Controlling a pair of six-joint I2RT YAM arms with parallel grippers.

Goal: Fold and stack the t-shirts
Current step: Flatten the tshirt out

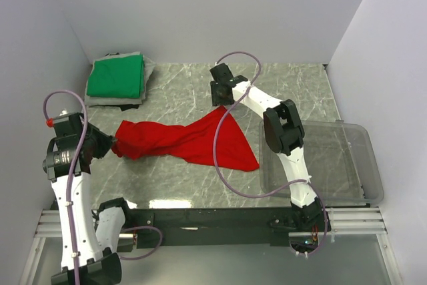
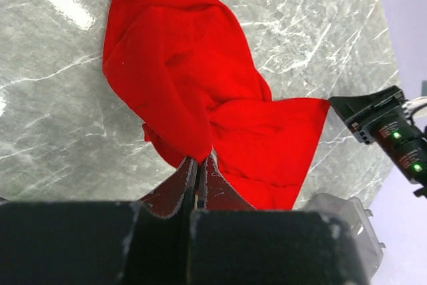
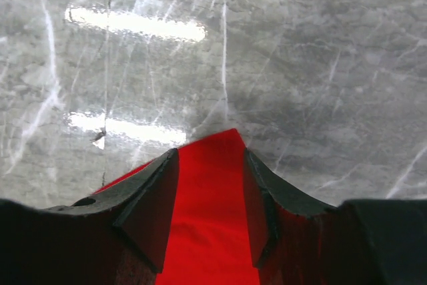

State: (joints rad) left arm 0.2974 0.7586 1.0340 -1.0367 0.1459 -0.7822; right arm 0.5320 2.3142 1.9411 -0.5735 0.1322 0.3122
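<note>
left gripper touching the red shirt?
Touching. The left wrist view shows the left gripper shut, with a bunched fold of the red shirt pinched between its tips.

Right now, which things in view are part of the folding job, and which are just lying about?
Job: red t-shirt, pinched by left gripper; right gripper open over its corner; folded green t-shirt; folded grey one under it.
Lying about: clear bin.

White arms point(image 1: 297, 175) with black joints trail lilac cables point(image 1: 215, 148) (the right gripper point(image 3: 208, 158) is black).
</note>
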